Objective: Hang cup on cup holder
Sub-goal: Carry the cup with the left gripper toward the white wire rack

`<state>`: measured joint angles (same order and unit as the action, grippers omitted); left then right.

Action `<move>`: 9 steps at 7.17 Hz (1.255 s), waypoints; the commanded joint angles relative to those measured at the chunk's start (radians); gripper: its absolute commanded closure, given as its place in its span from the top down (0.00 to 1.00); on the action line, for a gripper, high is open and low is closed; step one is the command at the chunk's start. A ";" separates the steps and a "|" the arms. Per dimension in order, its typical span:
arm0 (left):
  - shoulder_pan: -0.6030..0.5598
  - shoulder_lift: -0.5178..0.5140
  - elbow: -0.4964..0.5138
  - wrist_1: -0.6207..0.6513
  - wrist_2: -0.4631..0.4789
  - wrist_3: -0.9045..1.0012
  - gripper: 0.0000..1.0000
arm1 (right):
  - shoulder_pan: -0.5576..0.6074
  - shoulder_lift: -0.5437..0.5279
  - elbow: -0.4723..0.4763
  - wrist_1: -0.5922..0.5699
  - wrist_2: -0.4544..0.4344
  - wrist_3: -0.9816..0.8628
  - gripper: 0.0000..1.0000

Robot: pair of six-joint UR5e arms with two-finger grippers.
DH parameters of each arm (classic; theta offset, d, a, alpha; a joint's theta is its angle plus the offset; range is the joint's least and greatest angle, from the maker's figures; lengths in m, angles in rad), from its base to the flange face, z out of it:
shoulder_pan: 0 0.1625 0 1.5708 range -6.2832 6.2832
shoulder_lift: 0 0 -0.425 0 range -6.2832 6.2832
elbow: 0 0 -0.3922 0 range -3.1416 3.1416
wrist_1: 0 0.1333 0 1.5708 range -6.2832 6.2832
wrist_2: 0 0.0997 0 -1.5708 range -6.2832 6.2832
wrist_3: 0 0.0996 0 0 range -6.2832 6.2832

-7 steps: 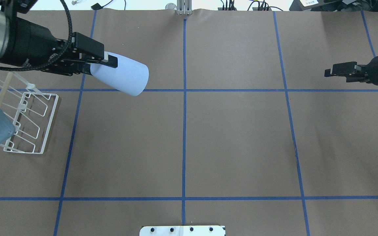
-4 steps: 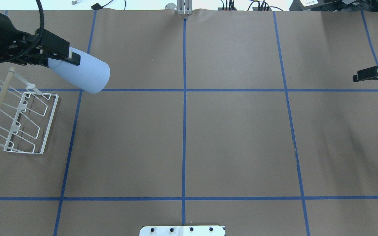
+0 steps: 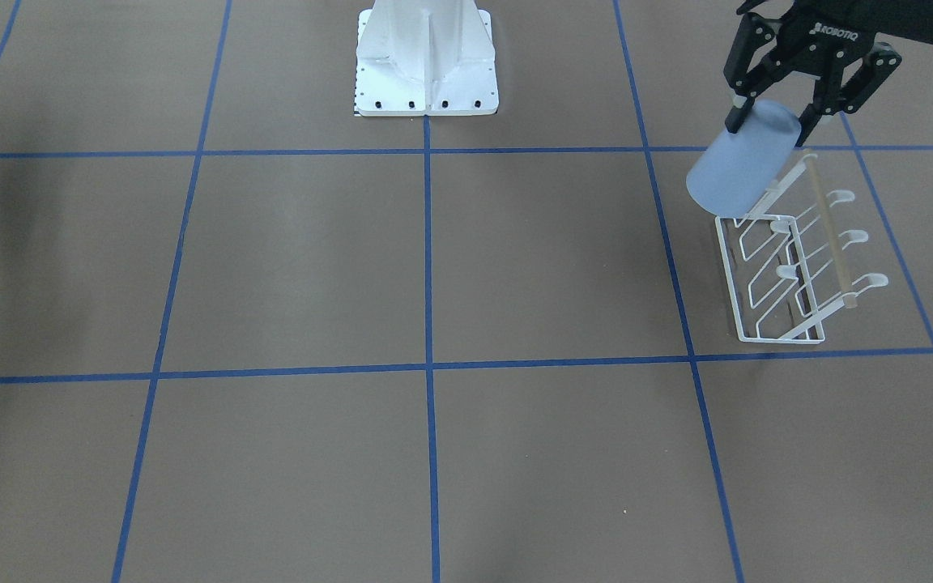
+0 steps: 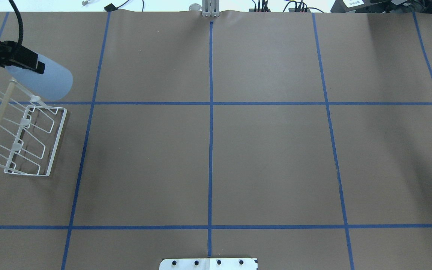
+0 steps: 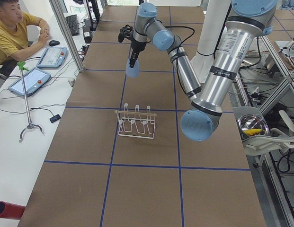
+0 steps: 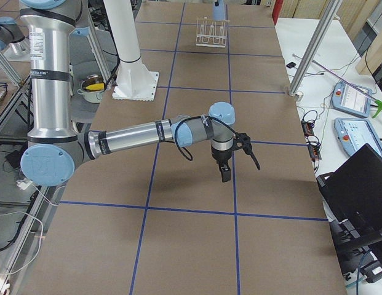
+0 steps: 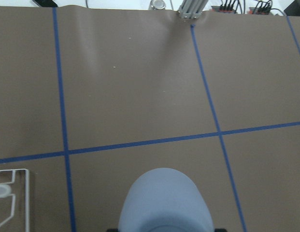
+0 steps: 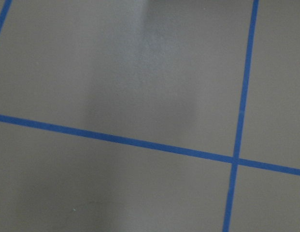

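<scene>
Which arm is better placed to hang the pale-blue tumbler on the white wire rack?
Left. Its gripper holds the pale-blue tumbler near the wire rack; the right gripper is far off.

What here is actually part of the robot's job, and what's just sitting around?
Part of the job: pale-blue cup, held in the left gripper; white wire rack with a wooden dowel.
Just lying about: white bolted pedestal base; blue tape grid; right gripper, far from the rack.

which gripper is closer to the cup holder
Left. The left gripper holds the cup raised near one end of the cup holder; the right gripper hangs far down the table.
</scene>
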<state>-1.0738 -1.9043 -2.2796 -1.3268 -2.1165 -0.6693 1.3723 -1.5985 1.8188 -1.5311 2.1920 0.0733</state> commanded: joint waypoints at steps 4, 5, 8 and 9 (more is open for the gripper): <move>0.002 0.021 0.161 -0.031 0.093 0.111 0.00 | 0.064 0.003 -0.006 -0.083 0.055 -0.135 1.00; -0.001 0.021 0.189 -0.035 0.095 0.176 0.00 | 0.064 0.003 -0.007 -0.081 0.055 -0.132 1.00; -0.008 0.021 0.259 -0.089 0.092 0.189 0.00 | 0.064 0.003 -0.009 -0.078 0.054 -0.130 1.00; -0.008 0.022 0.300 -0.150 0.084 0.191 0.00 | 0.064 0.003 -0.007 -0.078 0.054 -0.130 1.00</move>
<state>-1.0806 -1.8833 -2.0274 -1.4149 -2.0257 -0.4815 1.4358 -1.5954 1.8110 -1.6095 2.2459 -0.0571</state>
